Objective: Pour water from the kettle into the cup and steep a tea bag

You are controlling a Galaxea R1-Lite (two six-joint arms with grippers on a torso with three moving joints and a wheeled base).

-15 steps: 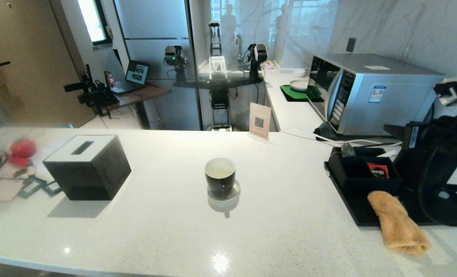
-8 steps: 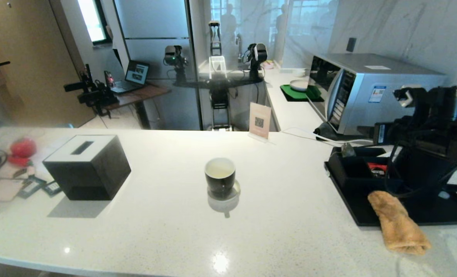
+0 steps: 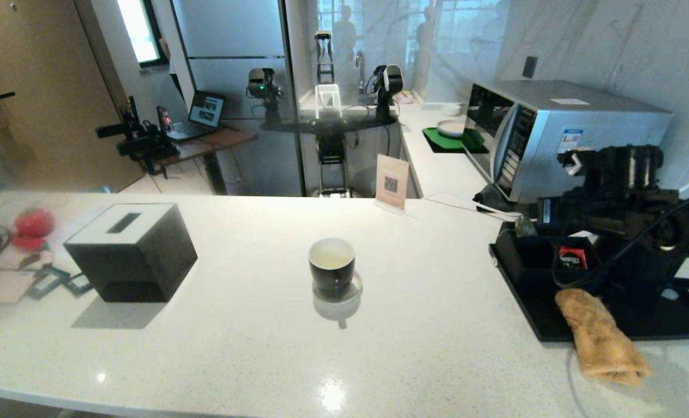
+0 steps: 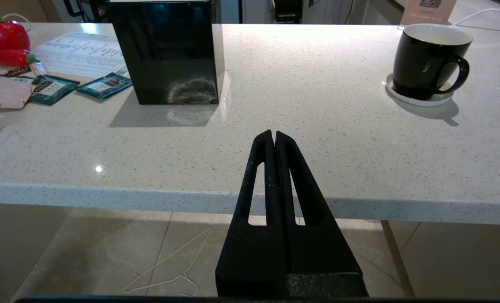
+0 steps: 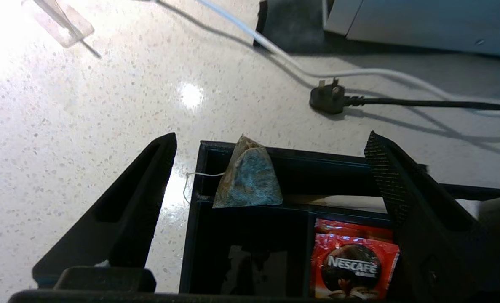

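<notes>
The black cup [image 3: 332, 268] stands on a white coaster mid-counter, with pale water [image 3: 331, 256] inside; in the left wrist view the cup [image 4: 426, 61] shows a handle. The grey-green tea bag [image 5: 248, 176] leans on the far corner of a black organiser [image 5: 199, 235], its string hanging over the wall; the tea bag [image 3: 523, 226] also shows in the head view. My right gripper [image 5: 271, 136] hovers open just above it, a finger on each side. The kettle [image 3: 640, 273] is mostly hidden behind my right arm [image 3: 611, 174]. My left gripper [image 4: 274, 134] is shut and empty, before the counter's front edge.
A black tissue box [image 3: 132, 249] sits at the left. A microwave [image 3: 559, 136] stands behind the black tray [image 3: 530, 313], with a tan towel [image 3: 599, 337] over the tray's front rim. A red Nescafé packet [image 5: 355, 261] lies in the organiser. A plug [image 5: 327, 99] and cables lie beyond.
My right arm has swung left and lower across the tray, bringing its gripper over the organiser's corner where the tea bag sits. Cup and left arm have not moved.
</notes>
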